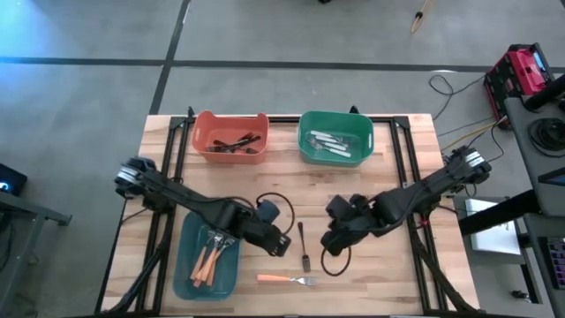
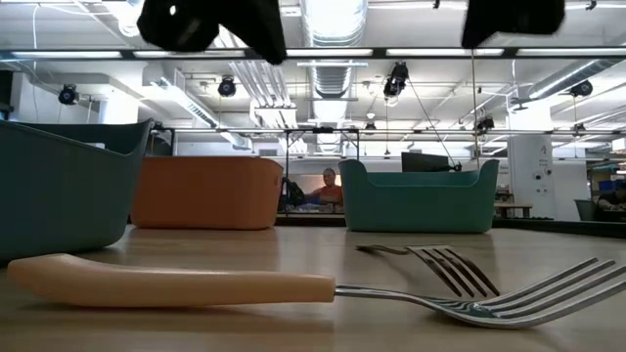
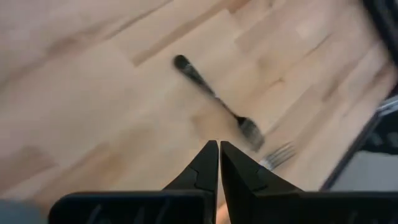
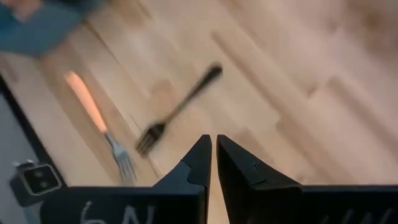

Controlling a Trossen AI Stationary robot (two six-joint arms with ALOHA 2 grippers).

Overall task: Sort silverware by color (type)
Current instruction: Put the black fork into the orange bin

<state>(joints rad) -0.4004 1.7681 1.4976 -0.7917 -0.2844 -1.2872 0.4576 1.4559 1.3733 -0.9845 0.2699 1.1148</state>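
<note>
High view: both empty grippers, left [image 1: 281,246] and right [image 1: 328,241], fingers pressed together, flank the black fork [image 1: 303,245] on the bench [image 1: 406,190].

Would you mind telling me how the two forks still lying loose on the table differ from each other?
The black fork is dark all over; the orange-handled fork has an orange handle and a bright metal head. In the high view the black fork lies roughly up-down, tines toward the table's near edge, while the orange-handled fork lies crosswise, nearer that edge. Both lie flat on the wooden table, outside every bin, ungripped.
</note>
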